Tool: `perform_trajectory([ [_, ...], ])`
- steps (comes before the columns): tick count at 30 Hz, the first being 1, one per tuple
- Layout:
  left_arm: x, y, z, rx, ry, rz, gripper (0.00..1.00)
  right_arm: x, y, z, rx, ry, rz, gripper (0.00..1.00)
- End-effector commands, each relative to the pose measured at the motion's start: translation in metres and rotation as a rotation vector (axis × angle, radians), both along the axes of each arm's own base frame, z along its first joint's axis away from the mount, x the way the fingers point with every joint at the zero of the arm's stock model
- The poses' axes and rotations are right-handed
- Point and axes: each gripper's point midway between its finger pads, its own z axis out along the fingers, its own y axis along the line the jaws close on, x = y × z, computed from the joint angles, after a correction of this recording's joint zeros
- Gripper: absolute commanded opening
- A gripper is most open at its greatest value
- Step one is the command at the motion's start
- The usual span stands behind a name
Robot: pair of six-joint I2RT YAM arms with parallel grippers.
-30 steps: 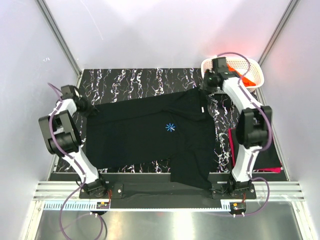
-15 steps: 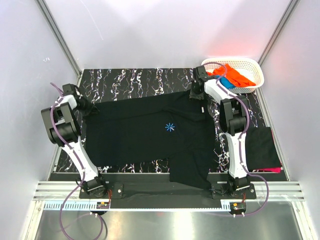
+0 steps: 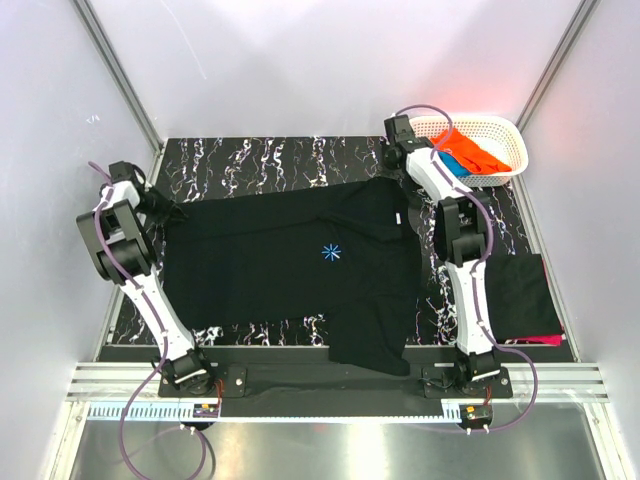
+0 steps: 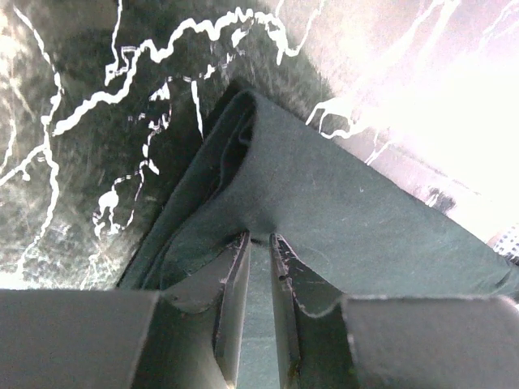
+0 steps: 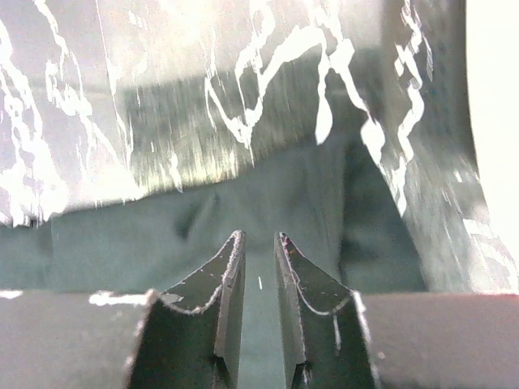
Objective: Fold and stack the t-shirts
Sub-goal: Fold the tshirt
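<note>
Marbled black table (image 3: 260, 155): left gripper (image 4: 259, 239) pinches black t-shirt (image 3: 290, 255) at its left edge. Right gripper (image 5: 259, 237) sits over cloth far right, jaws narrow, it's not gripping.

Large t-shirt (image 3: 290, 260) across table (image 3: 250, 160); basket (image 3: 500, 125) behind folded t-shirt (image 3: 525, 295), right.

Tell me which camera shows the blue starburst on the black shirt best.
The top external view. It alone shows the starburst, small but clear on the chest of the spread shirt. Both wrist views show only plain dark cloth up close, no mark in sight.
</note>
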Motion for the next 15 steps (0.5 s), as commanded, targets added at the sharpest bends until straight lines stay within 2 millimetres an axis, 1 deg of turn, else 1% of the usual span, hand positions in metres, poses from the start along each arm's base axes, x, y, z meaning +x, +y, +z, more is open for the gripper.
perform_trajectory([
  [1,-0.003,0.017,-0.025,0.044,0.067,0.004,0.23,0.016,0.006,-0.014,-0.015,-0.009,0.013,0.27],
  [2,-0.004,0.018,-0.025,0.037,0.071,0.005,0.23,0.023,0.009,-0.007,-0.004,-0.032,0.014,0.27],
  [3,0.000,0.021,-0.023,0.042,0.063,0.007,0.23,0.021,0.010,-0.019,-0.004,-0.003,0.022,0.27],
  [4,-0.001,0.023,-0.025,0.042,0.070,0.011,0.23,0.022,0.010,-0.023,-0.005,0.006,0.019,0.26],
  [5,0.000,0.024,-0.025,0.041,0.068,0.014,0.23,0.026,0.010,-0.019,-0.006,-0.006,0.014,0.26],
  [6,0.002,0.026,-0.024,0.043,0.064,0.017,0.23,0.023,0.004,-0.034,-0.037,0.029,-0.003,0.25],
  [7,0.001,0.028,-0.026,0.036,0.067,0.021,0.23,0.022,-0.002,-0.037,-0.060,0.039,-0.017,0.22],
  [8,0.001,0.029,-0.027,0.033,0.069,0.025,0.23,0.026,-0.007,-0.033,-0.078,0.030,-0.034,0.19],
  [9,0.001,0.031,-0.027,0.034,0.069,0.025,0.23,0.019,-0.017,-0.045,-0.116,0.077,-0.051,0.17],
  [11,0.000,0.036,-0.027,0.036,0.071,0.029,0.23,0.021,-0.026,-0.043,-0.144,0.076,-0.062,0.16],
  [12,0.000,0.037,-0.027,0.038,0.072,0.027,0.22,0.020,-0.027,-0.044,-0.151,0.079,-0.057,0.16],
  [13,-0.001,0.039,-0.027,0.048,0.072,0.018,0.23,0.022,-0.027,-0.040,-0.154,0.069,-0.050,0.17],
  [14,-0.002,0.038,-0.024,0.049,0.078,0.010,0.23,0.023,-0.023,-0.036,-0.140,0.062,-0.031,0.18],
  [15,-0.002,0.039,-0.018,0.062,0.066,-0.001,0.23,0.023,-0.021,-0.030,-0.131,0.056,-0.028,0.19],
])
